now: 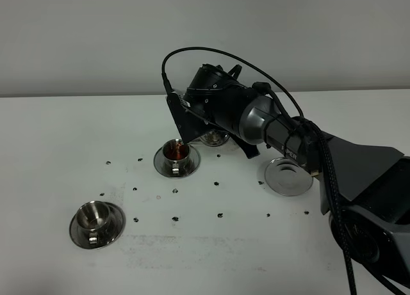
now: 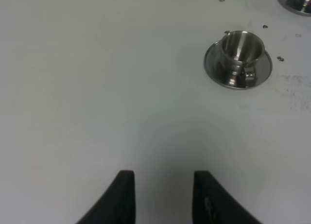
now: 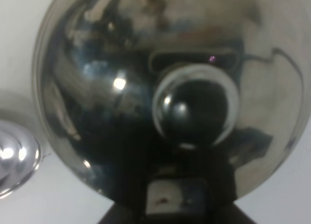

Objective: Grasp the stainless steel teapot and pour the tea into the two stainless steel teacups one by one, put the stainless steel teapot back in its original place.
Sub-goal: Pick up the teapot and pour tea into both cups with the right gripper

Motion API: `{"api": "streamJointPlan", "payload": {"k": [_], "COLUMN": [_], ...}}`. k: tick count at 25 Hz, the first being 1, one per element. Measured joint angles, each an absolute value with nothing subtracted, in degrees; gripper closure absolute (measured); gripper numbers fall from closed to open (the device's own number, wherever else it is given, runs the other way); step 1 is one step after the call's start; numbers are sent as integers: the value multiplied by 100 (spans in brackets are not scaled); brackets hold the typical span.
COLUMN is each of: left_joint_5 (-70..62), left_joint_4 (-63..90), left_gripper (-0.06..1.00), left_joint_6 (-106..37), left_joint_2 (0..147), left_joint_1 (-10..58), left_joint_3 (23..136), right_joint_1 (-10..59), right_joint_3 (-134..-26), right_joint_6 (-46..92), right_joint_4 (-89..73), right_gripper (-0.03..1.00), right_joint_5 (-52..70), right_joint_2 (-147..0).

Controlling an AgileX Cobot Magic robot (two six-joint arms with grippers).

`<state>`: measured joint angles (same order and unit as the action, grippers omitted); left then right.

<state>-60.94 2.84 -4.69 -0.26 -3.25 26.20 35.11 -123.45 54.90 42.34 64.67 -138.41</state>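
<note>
Two teacups stand on the white table (image 1: 64,135), each on a small saucer (image 1: 74,235). I take the bare saucer (image 1: 289,175), which carries nothing, as the mark. The nearer teacup (image 1: 95,218) is well to the left of it and closer to the camera, and this cup has nothing inside. The farther teacup (image 1: 177,162) is left of the bare saucer and a little behind it, and it holds reddish-brown tea (image 1: 173,151). Just behind this cup, on the side toward the bare saucer, is the stainless steel teapot (image 1: 214,139). It is almost all hidden by the right arm (image 1: 269,125), and only a bit of shiny body shows. The right gripper (image 1: 187,130) is closed on it, though its fingers are hard to make out. In the right wrist view the pot and its lid knob (image 3: 194,105) fill the picture, and a shiny rim (image 3: 14,156) beside them is cut off. The left gripper (image 2: 163,178) holds nothing, with its fingers a little apart.
</note>
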Motion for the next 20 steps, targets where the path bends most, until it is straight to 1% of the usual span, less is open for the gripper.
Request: {"api": "streamJointPlan", "payload": {"k": [20], "left_joint_5": [-6094], "left_joint_4": [284], "left_gripper": [64], "left_joint_6": [-469], "left_joint_2": [-26], "left_joint_1": [-325], "left_joint_3": [2620], "right_joint_1": [3529], "right_joint_3": [-12345], "right_joint_6": [5560], "right_joint_4": [4343], "right_gripper": [79], "right_joint_5": [6467], "right_joint_2": [-13841]}}
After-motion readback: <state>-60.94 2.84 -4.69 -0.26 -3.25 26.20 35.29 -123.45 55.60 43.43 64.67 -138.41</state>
